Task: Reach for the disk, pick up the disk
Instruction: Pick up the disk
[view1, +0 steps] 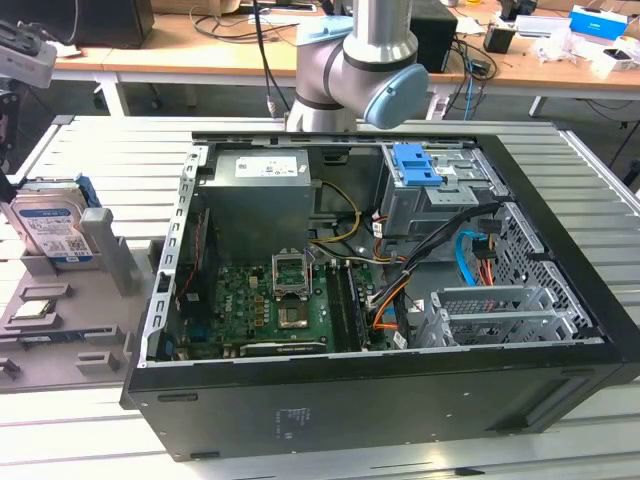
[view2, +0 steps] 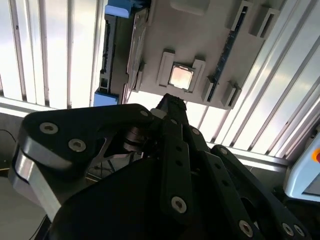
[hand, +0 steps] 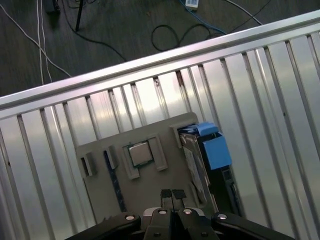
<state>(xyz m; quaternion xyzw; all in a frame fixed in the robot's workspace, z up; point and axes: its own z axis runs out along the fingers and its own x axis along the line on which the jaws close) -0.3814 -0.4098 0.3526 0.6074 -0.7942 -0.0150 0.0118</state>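
**Fig.** Reach phase; disk not yet held. In both wrist views the gripper (hand: 172, 194) is seen w/ its fingertips pressed together and nothing between them, i.e. clenched on air. It is poised above the grey tray (hand: 100, 187), approx. over the chip (hand: 140, 154) rather than over the disk (hand: 200, 160). The disk is stood on edge in a slot at one side of the tray, w/ blue rails along it. In the exterior view the disk (view1: 50, 225) is shown upright at that view's left, label toward the camera, near the open computer case (view1: 400, 400) but apart from it.

For a clean reach, the following is advised:
- The jaws are opened before any descent, somewhat wider than the disk is thick.
- The gripper is carried sideways off the chip until centred over the disk's upper edge.
- The wrist is turned so that the two flat metal faces are pinched, not the plastic rails.
- The approach is kept vertical, so the slot walls are not struck.
- Since the faces are judged smooth, a central, firm grip is preferred.
- The lift is made straight along the slot, to avoid jamming.
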